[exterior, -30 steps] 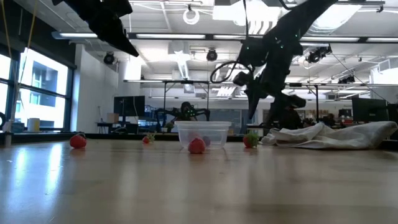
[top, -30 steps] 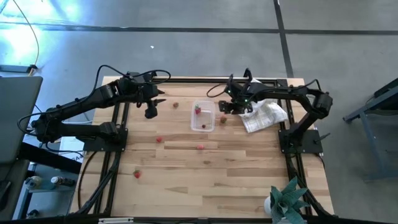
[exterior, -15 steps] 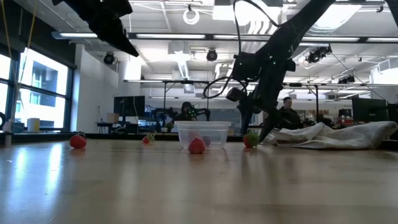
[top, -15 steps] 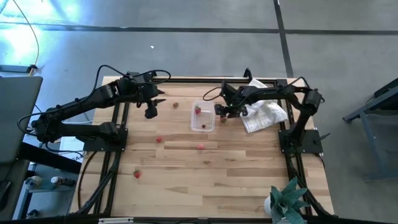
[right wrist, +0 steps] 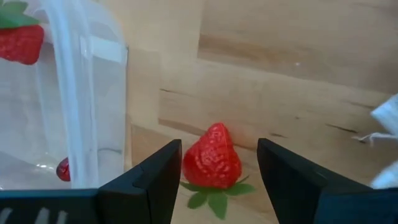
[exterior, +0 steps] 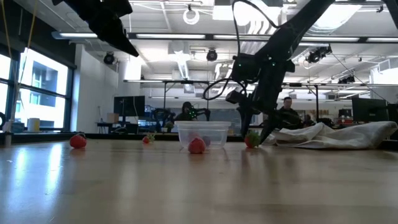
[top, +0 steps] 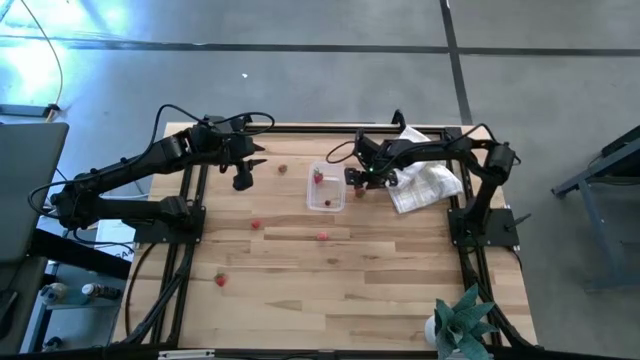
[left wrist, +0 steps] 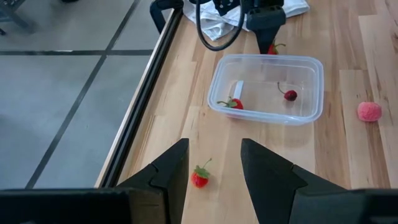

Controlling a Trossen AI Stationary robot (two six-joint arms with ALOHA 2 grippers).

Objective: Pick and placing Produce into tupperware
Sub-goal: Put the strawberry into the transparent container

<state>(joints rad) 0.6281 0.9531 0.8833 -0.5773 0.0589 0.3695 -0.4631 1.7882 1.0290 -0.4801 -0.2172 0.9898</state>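
Right jaws lowered, open around strawberry (right wrist: 212,157)

Wood-plank table (top: 400,290) w/ black frame rails (top: 185,250), set on grey concrete floor (top: 300,60) crossed by dark seam lines. Bright glare on floor at far left corner in high view. Potted plant (top: 462,322) at table's near right edge. White cloth (exterior: 336,135) on table. Low view: big open workshop, white ceiling w/ strip lights (exterior: 180,36) & ducts, tall windows (exterior: 37,87) on left w/ daylight, desks & monitors (exterior: 127,106) at back, person (exterior: 286,111) seated far behind. Grey cabinet (top: 25,190) left of table.
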